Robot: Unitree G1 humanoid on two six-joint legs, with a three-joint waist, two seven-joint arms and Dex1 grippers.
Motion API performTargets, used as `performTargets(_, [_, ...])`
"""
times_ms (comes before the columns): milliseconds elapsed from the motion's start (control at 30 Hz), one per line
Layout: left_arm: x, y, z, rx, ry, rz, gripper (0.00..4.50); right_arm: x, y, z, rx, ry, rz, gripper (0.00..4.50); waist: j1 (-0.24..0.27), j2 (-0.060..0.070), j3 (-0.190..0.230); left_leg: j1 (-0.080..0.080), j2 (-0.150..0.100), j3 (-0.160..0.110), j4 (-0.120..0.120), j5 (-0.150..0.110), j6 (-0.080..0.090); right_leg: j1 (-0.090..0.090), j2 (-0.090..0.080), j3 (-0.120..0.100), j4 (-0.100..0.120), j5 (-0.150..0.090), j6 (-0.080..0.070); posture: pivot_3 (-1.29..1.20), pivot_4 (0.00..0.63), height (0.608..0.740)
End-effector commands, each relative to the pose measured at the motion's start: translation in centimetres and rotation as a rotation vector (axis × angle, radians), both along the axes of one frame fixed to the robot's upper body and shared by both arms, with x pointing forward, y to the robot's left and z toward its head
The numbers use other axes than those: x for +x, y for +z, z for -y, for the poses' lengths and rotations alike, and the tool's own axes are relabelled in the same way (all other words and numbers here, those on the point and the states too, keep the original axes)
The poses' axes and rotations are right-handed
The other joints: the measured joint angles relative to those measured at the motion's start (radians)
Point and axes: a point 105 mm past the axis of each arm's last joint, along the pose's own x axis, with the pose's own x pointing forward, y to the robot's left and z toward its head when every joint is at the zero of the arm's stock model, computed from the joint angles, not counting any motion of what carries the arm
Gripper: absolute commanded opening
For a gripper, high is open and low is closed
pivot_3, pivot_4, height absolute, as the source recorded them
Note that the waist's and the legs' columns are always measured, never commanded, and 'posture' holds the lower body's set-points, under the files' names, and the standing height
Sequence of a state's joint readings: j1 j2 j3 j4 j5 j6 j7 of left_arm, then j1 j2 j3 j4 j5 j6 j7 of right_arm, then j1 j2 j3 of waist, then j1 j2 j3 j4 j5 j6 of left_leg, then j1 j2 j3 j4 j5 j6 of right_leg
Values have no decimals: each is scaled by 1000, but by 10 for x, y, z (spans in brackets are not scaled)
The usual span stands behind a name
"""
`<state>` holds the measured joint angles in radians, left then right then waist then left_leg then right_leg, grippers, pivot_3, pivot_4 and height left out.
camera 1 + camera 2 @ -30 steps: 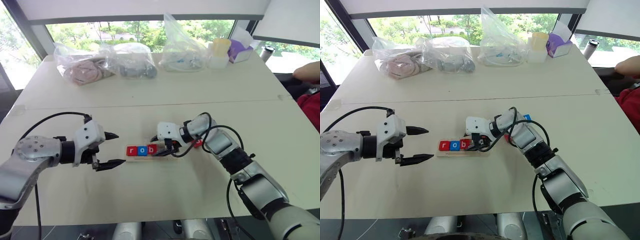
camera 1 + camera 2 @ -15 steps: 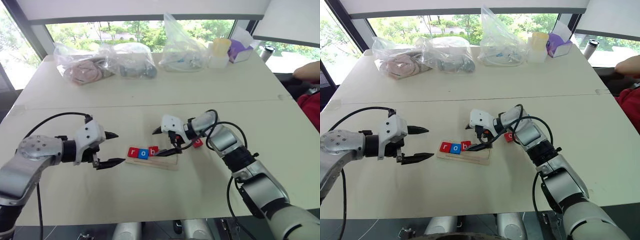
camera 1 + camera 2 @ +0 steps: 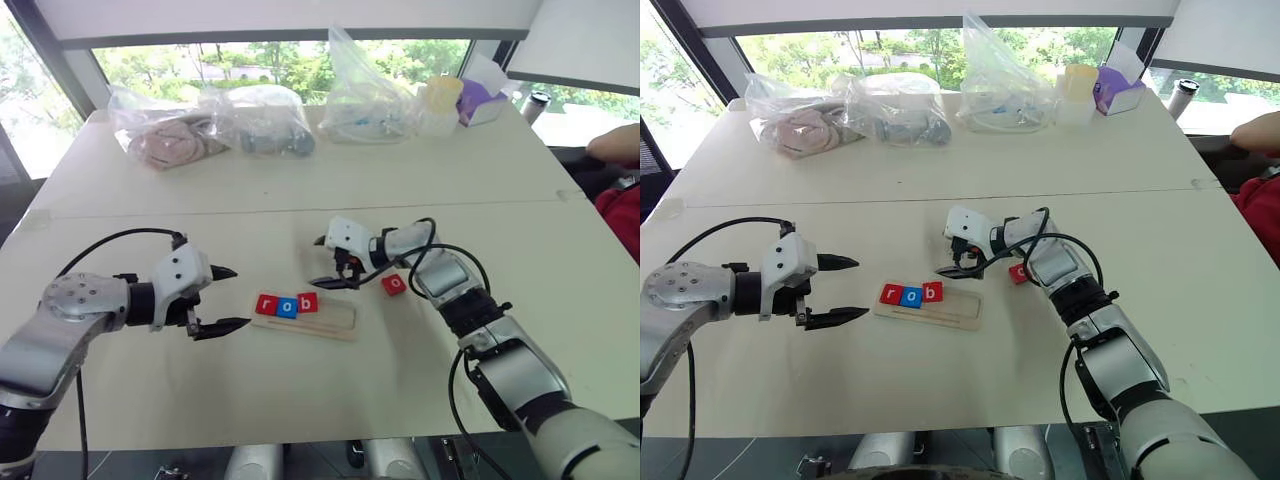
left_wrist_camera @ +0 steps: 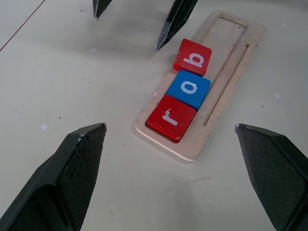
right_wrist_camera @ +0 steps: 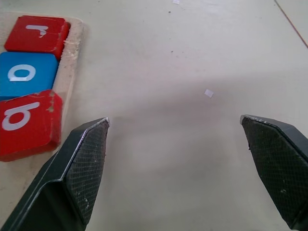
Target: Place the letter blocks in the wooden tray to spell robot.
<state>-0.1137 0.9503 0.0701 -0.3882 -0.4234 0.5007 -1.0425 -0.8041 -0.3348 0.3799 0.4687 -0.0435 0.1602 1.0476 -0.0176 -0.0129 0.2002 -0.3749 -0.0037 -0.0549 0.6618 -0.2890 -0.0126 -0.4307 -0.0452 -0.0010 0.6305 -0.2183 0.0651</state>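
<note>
I am looking down over a pale table with both my arms reaching in. On the left, my left gripper hovers just above the tabletop, its two black fingers spread wide apart and holding nothing. It points toward the wooden tray, which lies just beside its fingertips, near the middle of the table.

The tray is a long, narrow, pale wooden holder, lying slightly slanted. Three letter blocks sit in a row at its left end, touching each other: a red r block, a blue o block and a red b block. The b block looks slightly tilted, riding against the tray's rim rather than lying fully flat. The right part of the tray is bare wood.

Just beyond the tray, on its far side, my right gripper hangs above the table with its fingers pointing toward my left. Its fingers are also wide apart and empty. In my right wrist view the b block lies close to one finger, but the finger does not touch it.

To the right of that gripper, a further red block with a white letter lies loose on the table, apart from the tray. I read it as an o, though not with certainty.

Along the far edge of the table sit several clear plastic bags with contents I cannot make out, and a purple box.
</note>
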Motion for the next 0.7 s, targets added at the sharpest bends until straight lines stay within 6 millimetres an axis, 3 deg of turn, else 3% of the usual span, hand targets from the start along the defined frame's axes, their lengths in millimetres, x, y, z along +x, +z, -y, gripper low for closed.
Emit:
performTargets(33, [1, 7, 2, -1, -12, 39, 4500, 0, 10, -6, 2, 44, 50, 4471, 0, 0, 0, 0, 0, 0, 0, 0, 0, 0, 0, 0, 0, 0, 0, 0, 150, 740])
performTargets(700, [4, 2, 7, -14, -15, 34, 4500, -27, 9, -11, 32, 112, -9, 4471, 0, 0, 0, 0, 0, 0, 0, 0, 0, 0, 0, 0, 0, 0, 0, 0, 150, 740])
